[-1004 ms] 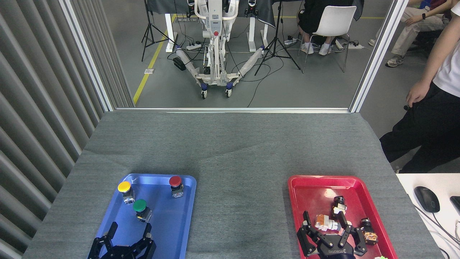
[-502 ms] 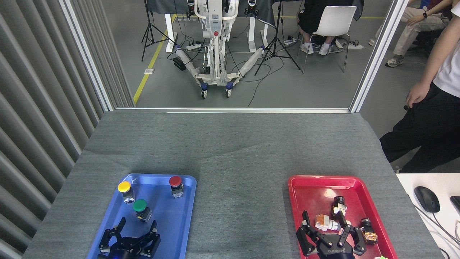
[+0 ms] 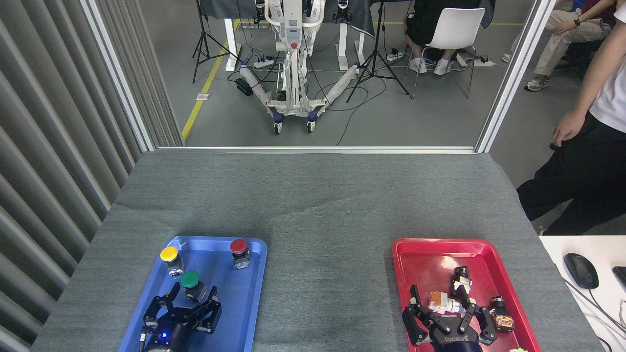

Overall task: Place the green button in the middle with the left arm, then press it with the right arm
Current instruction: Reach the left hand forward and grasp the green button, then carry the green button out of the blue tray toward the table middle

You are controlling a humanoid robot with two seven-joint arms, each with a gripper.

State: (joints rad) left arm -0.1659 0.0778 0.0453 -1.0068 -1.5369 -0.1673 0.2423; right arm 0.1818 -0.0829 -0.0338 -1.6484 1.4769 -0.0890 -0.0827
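Hovering low over the blue tray (image 3: 254, 293) is the left gripper (image 3: 191, 295), its two fingers spread wide, tips reaching either side of the green button (image 3: 190, 279); one fingertip (image 3: 174, 290) stands just left of the button's base, another just right of it; whether any finger touches the base, I cannot tell; a small blue light glows on the gripper's body. The green button stands upright in the blue tray, near its left-centre, cap up; the yellow button (image 3: 169, 254) sits just behind and to its left, near the tray's far left corner; the red button (image 3: 238, 246) stands at the far right corner, well apart from the green one.

Over on the other side, the right gripper (image 3: 447, 305) hangs above the red tray (image 3: 420, 254), fingers splayed apart and gripping nothing; small parts lie around it in the tray, an orange-and-white piece (image 3: 440, 300) between its fingers, a black-and-white one (image 3: 461, 278) just behind, a dark one with an orange face (image 3: 501, 315) to the right.

Between the two trays the grey cloth (image 3: 327, 274) lies bare; a person (image 3: 587, 146) in dark trousers stands at the table's right edge.
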